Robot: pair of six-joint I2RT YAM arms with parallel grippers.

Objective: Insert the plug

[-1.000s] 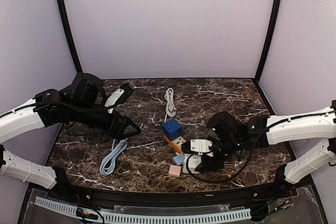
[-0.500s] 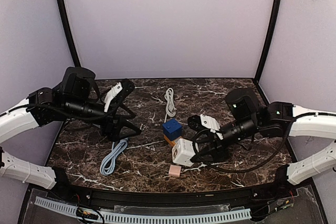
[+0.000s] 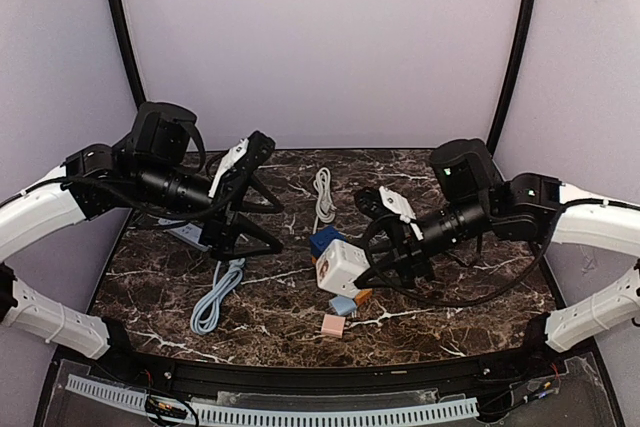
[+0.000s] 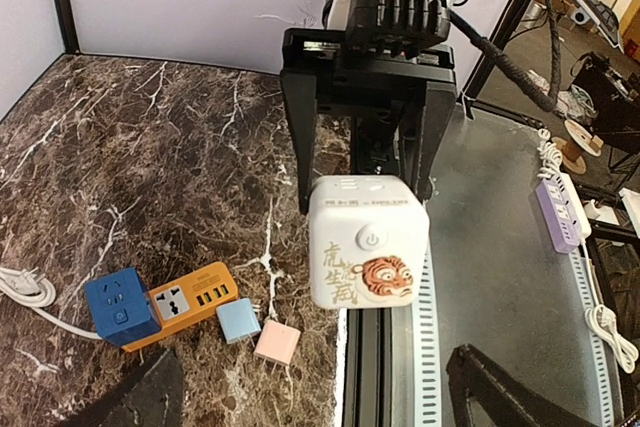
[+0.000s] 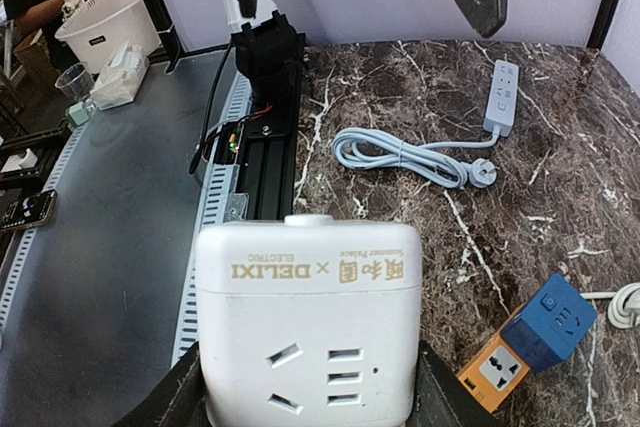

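The right end effector (image 4: 368,187) grasps a white cube socket (image 3: 342,267) by two opposite sides, lifted above the middle of the marble bench (image 3: 450,187). One face carries a tiger cartoon and a power button, another has slotted outlets under DELIXI lettering. The left end effector (image 3: 258,215) hangs released and empty near a coiled pale-blue cable (image 3: 215,297), whose plug (image 5: 482,173) lies on the bench.

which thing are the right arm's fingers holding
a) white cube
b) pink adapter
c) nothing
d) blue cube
a: the white cube is clamped between the right fingers, while the blue cube and the pink adapter lie loose, apart from them.
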